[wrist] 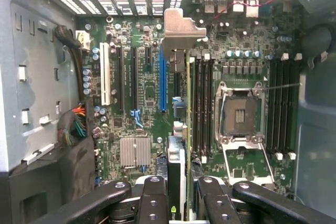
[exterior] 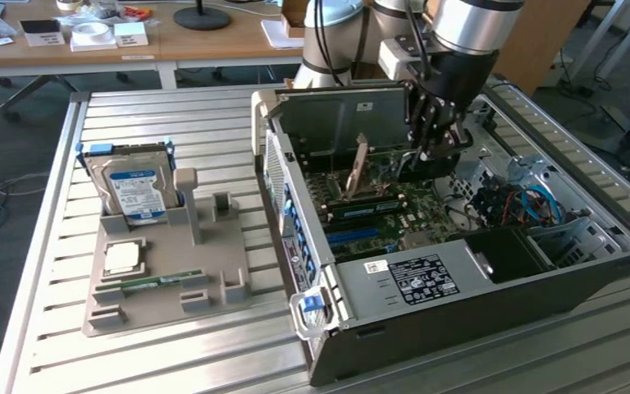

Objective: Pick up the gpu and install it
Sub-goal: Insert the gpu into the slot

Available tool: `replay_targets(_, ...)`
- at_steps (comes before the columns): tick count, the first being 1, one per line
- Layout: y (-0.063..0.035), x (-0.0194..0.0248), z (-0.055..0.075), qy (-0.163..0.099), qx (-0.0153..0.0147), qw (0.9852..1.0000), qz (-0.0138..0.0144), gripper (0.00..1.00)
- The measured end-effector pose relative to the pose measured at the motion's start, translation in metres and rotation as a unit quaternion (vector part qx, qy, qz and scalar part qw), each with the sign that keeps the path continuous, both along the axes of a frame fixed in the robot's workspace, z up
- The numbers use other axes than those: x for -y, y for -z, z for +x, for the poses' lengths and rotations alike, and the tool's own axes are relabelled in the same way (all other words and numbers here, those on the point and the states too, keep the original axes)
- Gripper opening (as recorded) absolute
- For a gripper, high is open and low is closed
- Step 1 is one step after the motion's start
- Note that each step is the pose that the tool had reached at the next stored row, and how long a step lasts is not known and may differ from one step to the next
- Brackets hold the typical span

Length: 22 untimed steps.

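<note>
A slatted metal tabletop (exterior: 162,115) carries an open computer case (exterior: 577,271). At the exterior view's left lies a grey parts tray (exterior: 162,308) with a hard drive (exterior: 138,193) standing in it. The gripper (exterior: 438,152) hangs inside the case, its fingers (wrist: 152,203) closed on either side of the gpu (wrist: 178,161). The card is held edge-on over the motherboard (wrist: 142,93), just beside the blue slot (wrist: 163,77), with its bracket toward the case's rear openings. Whether its lower edge touches the board I cannot tell.
</note>
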<state>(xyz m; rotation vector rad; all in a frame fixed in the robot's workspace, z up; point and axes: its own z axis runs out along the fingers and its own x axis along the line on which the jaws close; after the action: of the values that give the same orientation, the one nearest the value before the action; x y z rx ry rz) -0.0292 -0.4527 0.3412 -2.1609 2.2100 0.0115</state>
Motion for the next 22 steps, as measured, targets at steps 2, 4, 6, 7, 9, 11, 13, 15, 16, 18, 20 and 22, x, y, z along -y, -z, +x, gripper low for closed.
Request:
replay_targets(2, 0.0009, 0.0024, -0.001, -0.002, 0.0, 1.0, 0.0, 0.27)
replay_targets(4, 0.0022, 0.0036, -0.002, -0.004, 0.0001, 1.0, 0.0002, 0.27)
replay_targets(6, 0.0041, 0.0037, -0.003, -0.005, 0.0, 1.0, 0.0001, 0.27)
replay_targets(7, 0.0055, 0.0037, -0.004, -0.005, 0.0, 1.0, 0.0001, 0.27)
replay_targets(9, 0.0086, 0.0037, -0.005, -0.005, 0.0, 1.0, 0.0001, 0.27)
replay_targets(11, 0.0115, 0.0037, -0.007, -0.006, 0.0, 1.0, 0.0001, 0.27)
replay_targets(13, 0.014, 0.004, -0.009, -0.007, 0.0, 1.0, 0.0001, 0.27)
replay_targets(15, 0.016, 0.0042, -0.012, -0.008, 0.0, 1.0, 0.0001, 0.27)
replay_targets(16, 0.0167, 0.0043, -0.012, -0.009, 0.0, 1.0, 0.0001, 0.27)
replay_targets(18, 0.0182, 0.0044, -0.014, -0.009, 0.0, 1.0, 0.0001, 0.27)
replay_targets(20, 0.0201, 0.0046, -0.016, -0.01, 0.0, 1.0, 0.0001, 0.27)
replay_targets(22, 0.022, 0.0051, -0.018, -0.01, 0.0, 0.9999, 0.0001, 0.27)
